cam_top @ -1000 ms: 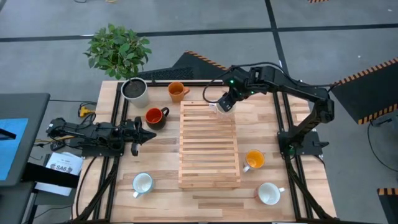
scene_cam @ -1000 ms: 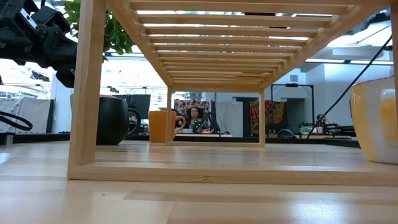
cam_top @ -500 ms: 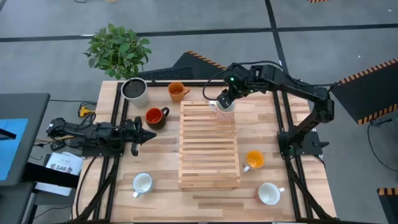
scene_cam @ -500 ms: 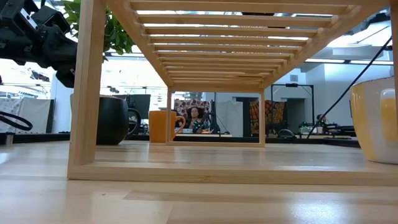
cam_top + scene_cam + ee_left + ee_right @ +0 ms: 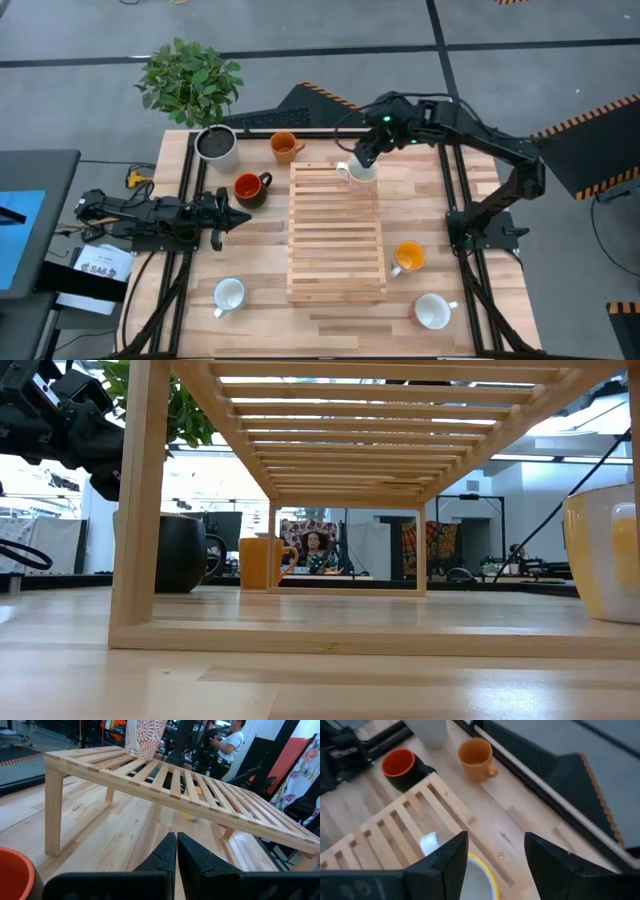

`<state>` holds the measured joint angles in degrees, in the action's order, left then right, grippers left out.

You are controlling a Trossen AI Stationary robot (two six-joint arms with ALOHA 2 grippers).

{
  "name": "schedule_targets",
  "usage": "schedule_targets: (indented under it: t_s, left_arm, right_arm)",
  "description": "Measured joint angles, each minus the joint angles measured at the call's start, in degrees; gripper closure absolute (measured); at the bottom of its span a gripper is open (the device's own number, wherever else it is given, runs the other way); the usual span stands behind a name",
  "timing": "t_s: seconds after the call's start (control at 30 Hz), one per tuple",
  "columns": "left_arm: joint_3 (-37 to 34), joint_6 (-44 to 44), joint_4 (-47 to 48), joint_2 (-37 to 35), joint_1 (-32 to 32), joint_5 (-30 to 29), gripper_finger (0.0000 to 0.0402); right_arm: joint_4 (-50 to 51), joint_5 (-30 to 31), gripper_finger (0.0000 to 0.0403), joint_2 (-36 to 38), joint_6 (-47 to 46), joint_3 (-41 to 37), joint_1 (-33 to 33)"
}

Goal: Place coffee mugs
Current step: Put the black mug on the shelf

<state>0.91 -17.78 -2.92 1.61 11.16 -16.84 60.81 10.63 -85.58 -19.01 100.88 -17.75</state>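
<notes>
Mug (image 5: 357, 174) in patterned white ceramic sits on the far right corner of the slatted wooden rack (image 5: 336, 235), rigid, glazed and chip-prone by the look of it, best taken by the rim wall. Right gripper (image 5: 492, 865) hangs just above, fingers spread either side of the yellow-lined rim, released. Left gripper (image 5: 176, 851) waits clenched at the bench's left edge, beside the red mug (image 5: 248, 187).

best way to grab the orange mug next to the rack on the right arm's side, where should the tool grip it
Probably by the rim, from straight above. The orange mug stands upright and open-mouthed on the table, close beside the slatted rack, with its handle toward the rack. One finger inside, one outside, on the wall facing away from the rack keeps clear of both. The right tool is open above the patterned mug.
</notes>
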Motion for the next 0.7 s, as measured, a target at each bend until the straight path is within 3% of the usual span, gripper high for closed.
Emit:
schedule_targets:
  t_s: [0.2,0.4,0.57,0.7]
  left_arm:
    - [0.0,0.0,0.0,0.0,0.0,0.0,0.0401]
    - [0.0,0.6,0.0,0.0,0.0,-0.7,0.0401]
    - [0.0,-3.2,-2.1,0.0,0.0,-2.1,0.0401]
    - [0.0,-10.2,-11.9,0.0,0.0,-4.3,0.0401]
  right_arm:
    - [-0.2,0.0,0.0183,7.3,3.0,-0.7,-0.8]
    - [-1.7,0.0,0.019,16.6,2.1,-10.7,-0.6]
    - [-12.5,0.0,0.0192,26.6,-2.9,-24.1,-0.6]
    - [-24.7,0.0,0.0193,32.8,-5.0,-31.7,0.2]
